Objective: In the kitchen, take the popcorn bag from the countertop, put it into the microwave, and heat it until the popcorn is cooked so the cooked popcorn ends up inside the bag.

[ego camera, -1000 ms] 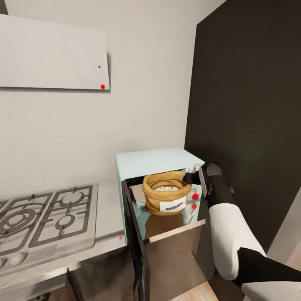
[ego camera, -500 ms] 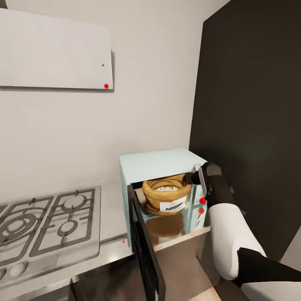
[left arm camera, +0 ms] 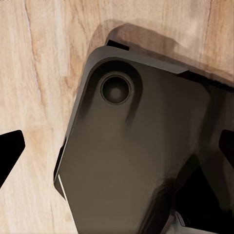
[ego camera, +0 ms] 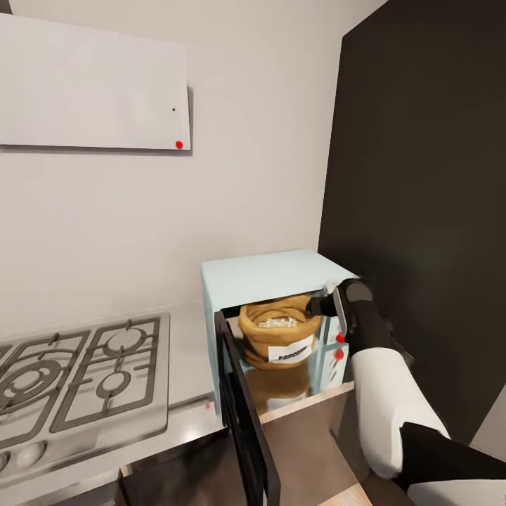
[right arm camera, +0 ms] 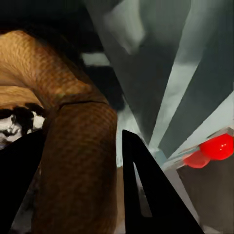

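While microwave door (ego camera: pixel 246 414) hangs open toward camera, right arm reaches past it from lower right. Right gripper (right arm camera: pixel 80 161) pinching rolled rim of popcorn bag (ego camera: pixel 276 332), one finger each side of brown fabric. Bag sits upright inside microwave (ego camera: pixel 267 277) cavity, popcorn (ego camera: pixel 278 322) visible in mouth, white label facing out. Microwave stands on bench (ego camera: pixel 184 351), beside gas hob (ego camera: pixel 77 372). Left gripper (left arm camera: pixel 117 151) spread wide, above wood floor (left arm camera: pixel 44 68) and dark robot base (left arm camera: pixel 136 156).
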You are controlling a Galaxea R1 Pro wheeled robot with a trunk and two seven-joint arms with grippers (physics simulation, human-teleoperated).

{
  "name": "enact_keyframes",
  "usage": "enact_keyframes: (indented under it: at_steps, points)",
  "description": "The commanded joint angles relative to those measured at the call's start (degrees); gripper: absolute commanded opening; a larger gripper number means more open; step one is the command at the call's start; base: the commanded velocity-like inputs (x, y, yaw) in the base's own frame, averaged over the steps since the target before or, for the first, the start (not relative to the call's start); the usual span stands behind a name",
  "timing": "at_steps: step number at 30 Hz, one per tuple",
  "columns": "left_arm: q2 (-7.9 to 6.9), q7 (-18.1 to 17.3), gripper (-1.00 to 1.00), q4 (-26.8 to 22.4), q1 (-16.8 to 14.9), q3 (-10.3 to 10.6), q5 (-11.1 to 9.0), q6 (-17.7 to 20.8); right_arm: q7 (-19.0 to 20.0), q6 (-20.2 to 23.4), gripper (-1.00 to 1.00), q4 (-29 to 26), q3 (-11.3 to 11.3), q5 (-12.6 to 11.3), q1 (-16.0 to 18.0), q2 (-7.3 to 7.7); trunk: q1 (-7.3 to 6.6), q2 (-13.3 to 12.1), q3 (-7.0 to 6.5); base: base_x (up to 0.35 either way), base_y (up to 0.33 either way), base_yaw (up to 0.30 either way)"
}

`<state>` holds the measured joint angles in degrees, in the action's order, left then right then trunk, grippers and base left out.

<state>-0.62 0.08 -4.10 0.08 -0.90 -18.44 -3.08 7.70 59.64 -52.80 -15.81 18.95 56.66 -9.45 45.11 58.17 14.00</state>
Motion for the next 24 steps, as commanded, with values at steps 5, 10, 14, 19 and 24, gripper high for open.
enact_keyframes:
  at_steps: [5,10,14,19,24]
  points:
    - [0.0,0.01,1.0,-0.07,0.01,-0.06,-0.19,-0.08,-0.54,-0.11,-1.0,0.26,-0.26,0.49,-0.41,-0.54,0.01,0.05,0.07,0.0,0.0,0.0]
    - [0.0,0.01,1.0,-0.11,0.01,-0.06,-0.19,-0.09,-0.75,-0.13,-1.0,0.25,-0.28,0.12,-0.41,-0.54,0.01,0.05,0.07,0.0,0.0,0.0]
    - [0.0,0.01,1.0,-0.12,0.01,-0.06,-0.19,-0.09,-0.78,-0.09,-1.0,0.24,-0.4,0.53,-0.41,-0.54,0.01,0.05,0.07,0.0,0.0,0.0]
    - [0.0,0.18,1.0,-0.12,0.01,-0.06,-0.21,0.0,-0.84,-0.05,-1.0,0.26,-0.45,0.3,-0.41,-0.54,0.01,0.05,0.07,0.09,0.0,0.0]
    - [0.0,0.19,1.0,-0.12,0.01,-0.06,-0.19,0.0,-0.93,-0.08,-1.0,0.32,-0.45,0.3,-0.41,-0.54,0.01,0.05,0.07,0.272,0.0,0.0]
